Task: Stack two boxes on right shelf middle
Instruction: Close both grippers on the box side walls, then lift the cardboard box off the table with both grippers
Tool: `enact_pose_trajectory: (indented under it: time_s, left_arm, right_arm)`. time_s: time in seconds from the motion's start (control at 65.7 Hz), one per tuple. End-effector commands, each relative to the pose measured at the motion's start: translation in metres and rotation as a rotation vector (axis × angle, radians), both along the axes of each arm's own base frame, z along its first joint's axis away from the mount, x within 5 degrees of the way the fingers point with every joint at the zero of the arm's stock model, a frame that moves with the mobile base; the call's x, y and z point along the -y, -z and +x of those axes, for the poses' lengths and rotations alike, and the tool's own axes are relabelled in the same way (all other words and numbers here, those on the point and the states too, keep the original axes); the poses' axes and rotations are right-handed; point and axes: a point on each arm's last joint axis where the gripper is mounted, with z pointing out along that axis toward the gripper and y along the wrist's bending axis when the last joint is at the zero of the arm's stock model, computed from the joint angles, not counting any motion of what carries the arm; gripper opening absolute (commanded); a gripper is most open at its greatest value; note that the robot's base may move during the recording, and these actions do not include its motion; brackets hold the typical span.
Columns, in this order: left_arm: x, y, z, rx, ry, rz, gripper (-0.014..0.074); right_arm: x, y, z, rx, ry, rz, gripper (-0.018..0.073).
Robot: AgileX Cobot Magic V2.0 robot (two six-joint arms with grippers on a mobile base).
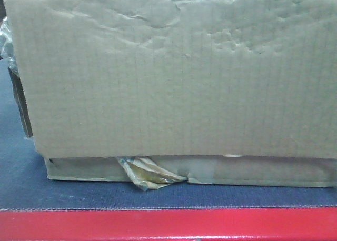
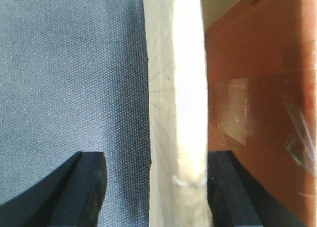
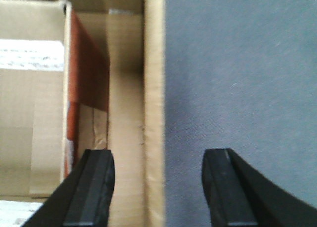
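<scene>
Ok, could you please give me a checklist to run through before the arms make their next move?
1. Left gripper astride a cardboard wall: ok.
2. Right gripper astride another cardboard wall: ok.
3. Jaws shut on those walls: not ok, both open.
4. Large box seated on flatter box: ok.
5. Tape on flatter box intact: not ok, torn.
6. Shelf free to receive them: cannot tell, out of view.

Big box: matt brown corrugated cardboard, creased and dimpled. Flat box: same cardboard, with crumpled glossy yellowish tape. Mat: grey-blue felt-like cloth, matt, finely textured. Red edge: smooth, slight sheen. Left fingers: matt black, plastic-looking.
</scene>
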Motion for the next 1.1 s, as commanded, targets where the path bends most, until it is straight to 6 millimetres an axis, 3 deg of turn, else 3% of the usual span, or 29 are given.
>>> enact_pose_trajectory:
  time_s: [0.0, 0.213, 0.639, 0.746, 0.852, 0.989, 1.004, 1.08]
  left_arm:
    - [0.002, -0.001, -0.001, 0.004, 0.006, -0.007, 0.0337]
    - [0.002, -0.001, -0.001, 0.004, 0.006, -0.007, 0.0337]
    - [0.002, -0.001, -0.001, 0.004, 0.006, -0.007, 0.0337]
    - [0.002, 0.0, -0.001, 0.002, 0.004, -0.007, 0.0325]
    - [0.008, 0.005, 0.0, -0.006, 0.019, 0.01, 0.0213]
    - [0.015, 0.006, 0.0, 0.003, 0.032, 0.02, -0.0078]
    - [0.016, 0.005, 0.0, 0.006, 0.034, 0.019, -0.0113]
    - [0.016, 0.0, 0.001, 0.022, 0.009, 0.01, -0.0111]
  right_arm:
    - [-0.002, 0.004, 0.002, -0.013, -0.005, -0.003, 0.0276]
    - [0.0, 0.018, -0.001, -0.061, -0.007, -0.019, 0.0276]
    - [0.0, 0.019, -0.001, -0.06, -0.009, -0.02, 0.0274]
    - [0.0, 0.018, -0.001, -0.058, -0.01, -0.019, 0.02]
    - [-0.001, 0.021, 0.002, -0.052, -0.012, -0.017, 0.0064]
    - [-0.003, 0.029, 0.008, -0.068, -0.013, -0.022, -0.0171]
    - [-0.003, 0.029, 0.009, -0.065, -0.014, -0.021, -0.0167]
    - [-0.004, 0.028, 0.011, -0.041, -0.007, -0.009, -0.0153]
